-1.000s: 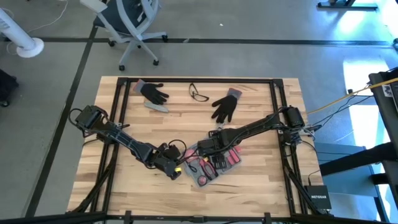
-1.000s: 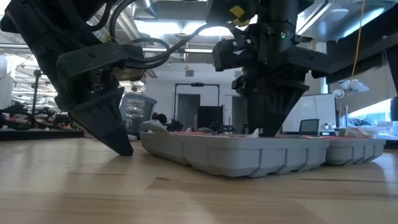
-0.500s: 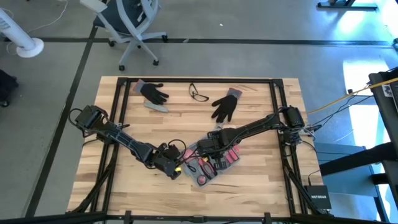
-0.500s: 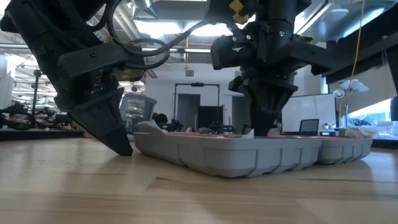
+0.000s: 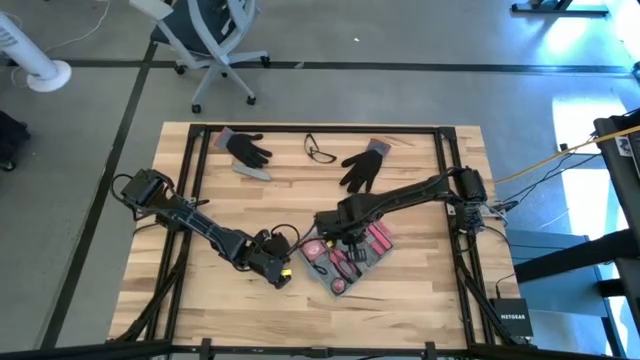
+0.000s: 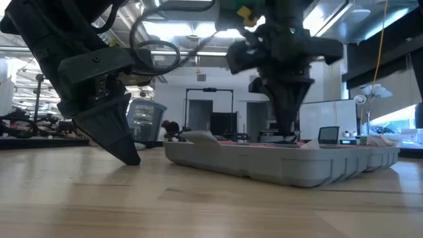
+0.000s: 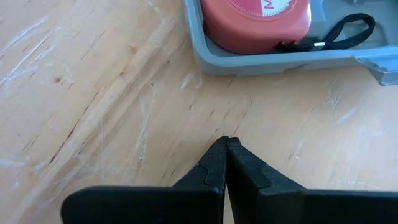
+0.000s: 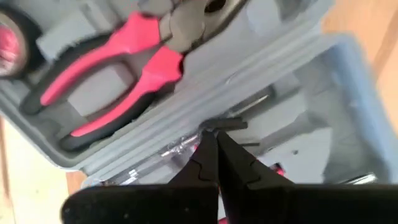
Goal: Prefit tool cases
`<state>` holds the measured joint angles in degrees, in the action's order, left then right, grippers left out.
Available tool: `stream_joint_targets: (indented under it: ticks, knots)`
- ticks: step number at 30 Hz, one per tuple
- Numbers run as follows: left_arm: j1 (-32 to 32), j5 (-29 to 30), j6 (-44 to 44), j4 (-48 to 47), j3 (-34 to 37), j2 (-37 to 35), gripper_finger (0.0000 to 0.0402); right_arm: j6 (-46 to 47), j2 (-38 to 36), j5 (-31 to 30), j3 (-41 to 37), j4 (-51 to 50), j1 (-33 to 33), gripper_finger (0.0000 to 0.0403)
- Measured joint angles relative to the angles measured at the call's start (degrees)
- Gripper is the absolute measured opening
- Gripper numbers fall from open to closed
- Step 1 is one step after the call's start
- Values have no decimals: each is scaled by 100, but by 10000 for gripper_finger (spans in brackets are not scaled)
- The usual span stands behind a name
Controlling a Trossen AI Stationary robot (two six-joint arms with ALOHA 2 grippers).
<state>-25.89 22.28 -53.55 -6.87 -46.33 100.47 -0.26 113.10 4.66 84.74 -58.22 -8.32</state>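
The big wooden desk (image 5: 400, 150) fills most of the high view. Near its front middle lies the tool case (image 5: 345, 258), open and flat, with red and black tools in its slots.

The left arm waits beside the case. The left gripper (image 7: 225, 144) is clenched with nothing in it, and its tip rests on the bare wood, just beside the corner of the case that holds the round red tape measure (image 7: 255, 22).

The right gripper (image 8: 208, 138) is rising off the case, in the middle, by the ridge between its two halves. It is clenched too, and its tips seem to pinch a small dark tab, but I cannot tell for sure. The pink pliers (image 8: 112, 68) lie close by.

What could go wrong? The pinch looks tiny. If the right gripper pulls, it may slip off. Or the whole case may slide or tip, and the tools could fall out.
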Motion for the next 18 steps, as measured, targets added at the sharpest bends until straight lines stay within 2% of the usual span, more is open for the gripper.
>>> stream_joint_targets:
  ticks: [6,10,13,18]
  knots:
    - [-25,3,41,-12,0,0,0,-22,-22,339,478,-118,142,1]
    - [-185,83,86,-167,-2,0,0,-62,-26,254,489,-503,217,1]
    - [-371,290,-170,-478,-13,-9,0,-159,-269,603,179,-420,351,1]
    - [-566,690,-818,-516,2,26,0,134,-1101,492,-869,300,740,0]
